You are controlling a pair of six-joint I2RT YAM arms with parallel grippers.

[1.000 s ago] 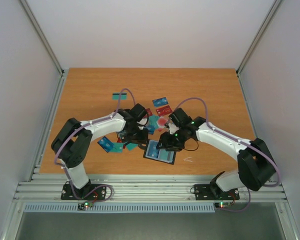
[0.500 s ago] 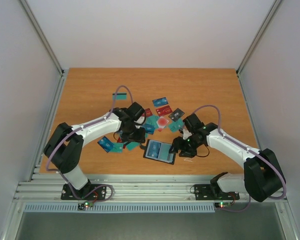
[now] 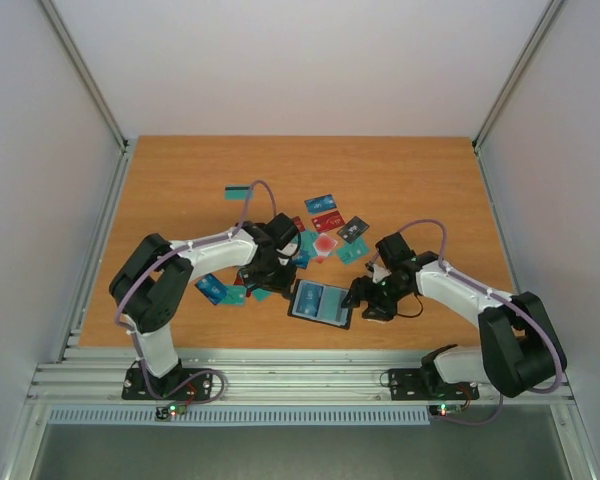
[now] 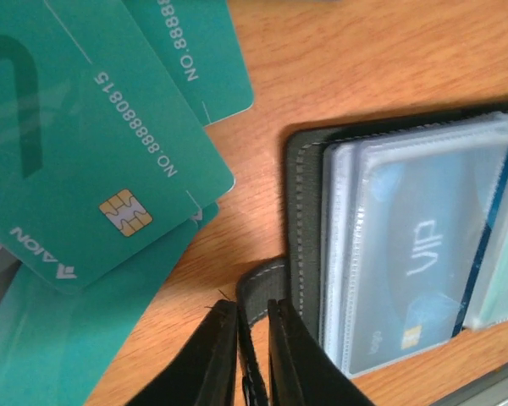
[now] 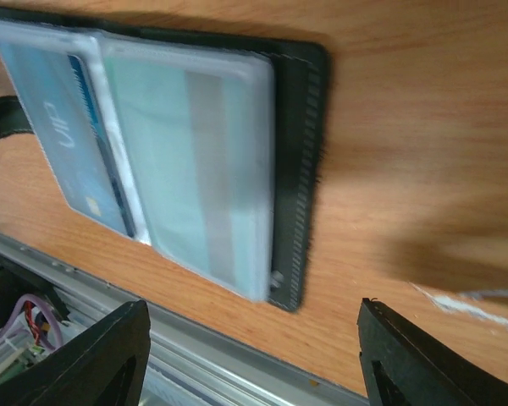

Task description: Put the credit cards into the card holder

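While my left gripper is closed on the strap of the card holder at bottom centre, my right gripper stands wide open.

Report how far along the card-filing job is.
Done: the open card holder shows a blue card and a teal card in its sleeves. In hand: the left gripper seems pinched on the holder's tab, while the right gripper is open and empty beside the holder. Left: many loose cards lie scattered on the table.
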